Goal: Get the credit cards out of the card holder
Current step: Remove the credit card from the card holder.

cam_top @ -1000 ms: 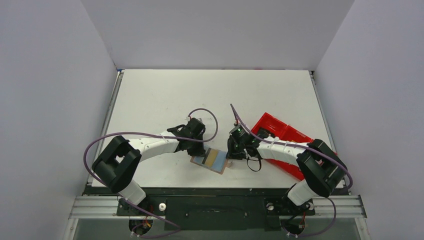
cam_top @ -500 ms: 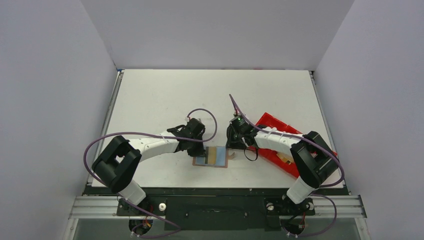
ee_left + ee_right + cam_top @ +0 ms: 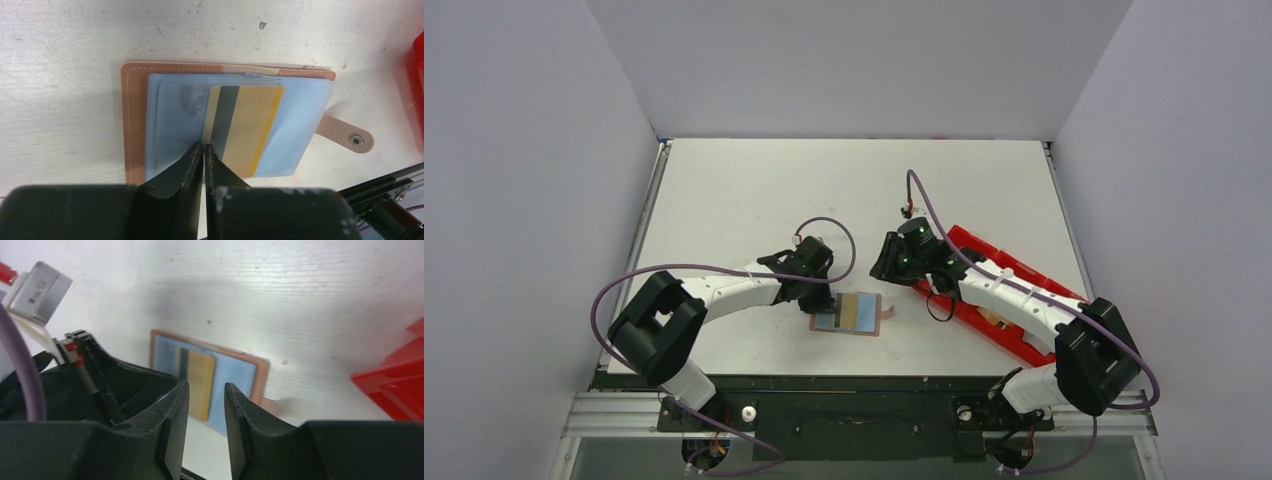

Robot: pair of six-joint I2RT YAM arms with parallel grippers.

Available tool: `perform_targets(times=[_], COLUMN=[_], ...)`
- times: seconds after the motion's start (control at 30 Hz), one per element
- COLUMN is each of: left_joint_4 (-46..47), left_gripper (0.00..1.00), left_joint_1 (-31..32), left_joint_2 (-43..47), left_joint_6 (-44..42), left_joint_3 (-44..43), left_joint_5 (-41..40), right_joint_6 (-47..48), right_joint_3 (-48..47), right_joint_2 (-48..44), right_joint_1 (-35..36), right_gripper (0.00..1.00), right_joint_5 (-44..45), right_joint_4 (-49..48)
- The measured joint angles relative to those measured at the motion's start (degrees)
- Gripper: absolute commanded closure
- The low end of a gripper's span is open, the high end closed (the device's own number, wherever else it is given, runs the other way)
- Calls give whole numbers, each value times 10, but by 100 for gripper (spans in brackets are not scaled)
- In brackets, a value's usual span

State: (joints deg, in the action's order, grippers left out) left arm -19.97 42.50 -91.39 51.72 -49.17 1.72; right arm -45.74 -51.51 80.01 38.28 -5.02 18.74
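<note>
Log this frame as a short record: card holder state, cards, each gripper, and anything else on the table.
card holder: open flat on the table, blue panels up, strap tab sticking out
card: one yellow card with a dark stripe on the blue panels; unclear whether it is sleeved
left gripper: shut, tips on the holder's blue panel by the card's striped end
right gripper: open, empty, apart from the holder
red tray: on the right, partly under the right arm
task: card not yet off the holder

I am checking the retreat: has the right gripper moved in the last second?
Yes. Against the red tray, the right gripper has moved toward the far edge of the table.
</note>
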Motion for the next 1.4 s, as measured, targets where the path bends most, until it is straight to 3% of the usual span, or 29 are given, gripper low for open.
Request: perform_targets(times=[0.33,1.03,1.4], left_joint_4=[4,22,37], left_gripper=[97,100,100], left_joint_1=[-3,-10,-14], left_joint_2=[2,5,6], left_joint_6=[2,9,22], left_joint_3=[4,17,26], left_joint_5=[1,12,20], right_joint_6=[-80,-136,-186], right_joint_3=[66,137,191], right_joint_2=[83,129,134], right_joint_1=[40,37,30], right_gripper=[72,72,83], right_joint_5=[-89,-118,-148], right_joint_4=[-137,-290,-393])
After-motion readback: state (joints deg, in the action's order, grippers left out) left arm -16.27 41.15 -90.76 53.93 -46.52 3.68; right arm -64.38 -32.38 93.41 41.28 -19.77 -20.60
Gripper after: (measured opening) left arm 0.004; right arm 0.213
